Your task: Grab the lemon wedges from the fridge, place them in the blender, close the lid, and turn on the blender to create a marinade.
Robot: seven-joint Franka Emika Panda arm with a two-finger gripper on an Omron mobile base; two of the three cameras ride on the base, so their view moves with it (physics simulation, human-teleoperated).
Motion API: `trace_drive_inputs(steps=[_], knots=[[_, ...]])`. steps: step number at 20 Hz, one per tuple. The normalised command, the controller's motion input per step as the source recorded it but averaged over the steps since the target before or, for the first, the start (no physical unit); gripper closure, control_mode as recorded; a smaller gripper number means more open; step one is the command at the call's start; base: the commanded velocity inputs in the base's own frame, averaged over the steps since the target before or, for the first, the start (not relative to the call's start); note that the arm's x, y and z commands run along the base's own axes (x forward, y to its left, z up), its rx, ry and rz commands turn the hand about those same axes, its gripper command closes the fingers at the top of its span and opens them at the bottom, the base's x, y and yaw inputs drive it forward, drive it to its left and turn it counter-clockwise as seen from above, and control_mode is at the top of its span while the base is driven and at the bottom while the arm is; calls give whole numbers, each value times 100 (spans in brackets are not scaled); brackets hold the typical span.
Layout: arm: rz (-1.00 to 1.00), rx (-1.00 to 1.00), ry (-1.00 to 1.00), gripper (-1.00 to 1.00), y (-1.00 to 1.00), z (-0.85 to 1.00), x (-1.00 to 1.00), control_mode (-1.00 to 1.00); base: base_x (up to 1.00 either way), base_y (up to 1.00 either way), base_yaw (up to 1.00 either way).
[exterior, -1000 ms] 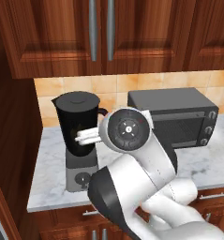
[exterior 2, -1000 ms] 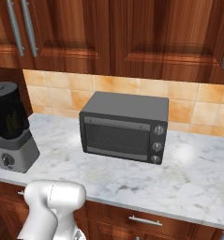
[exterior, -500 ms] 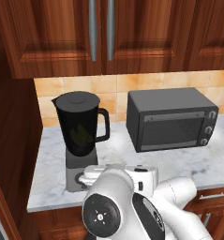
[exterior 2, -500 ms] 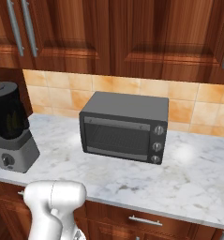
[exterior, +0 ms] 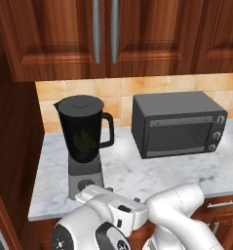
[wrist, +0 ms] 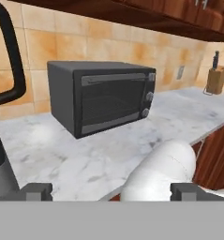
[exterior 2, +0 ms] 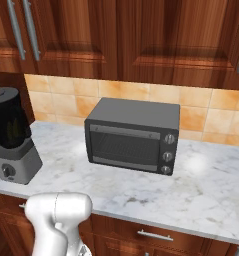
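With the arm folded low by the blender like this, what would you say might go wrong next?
1. The hand sits low at the counter edge, right beside the blender; a swing may knock its base or catch the handle.
2. The blender's lid looks already on, so whether the lemon inside is enough cannot be told.
3. The toaster oven stands close and could be clipped.

Blender (exterior: 86, 146): upright at left-centre of left base view, far left of right base view. Dark translucent jar w/ side handle, grey square base, round knob in front. Lid (exterior: 81, 102): dark grey, seated on jar mouth. Yellowish tint inside jar.
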Motion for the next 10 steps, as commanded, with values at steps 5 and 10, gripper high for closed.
trace_drive_inputs(steps=[5, 10], knots=[[-2, 0, -23, -100, 0, -87, 6, -100, 0, 0, 0], [-2, 0, -19, -100, 0, -62, 24, -100, 0, 0, 0]])
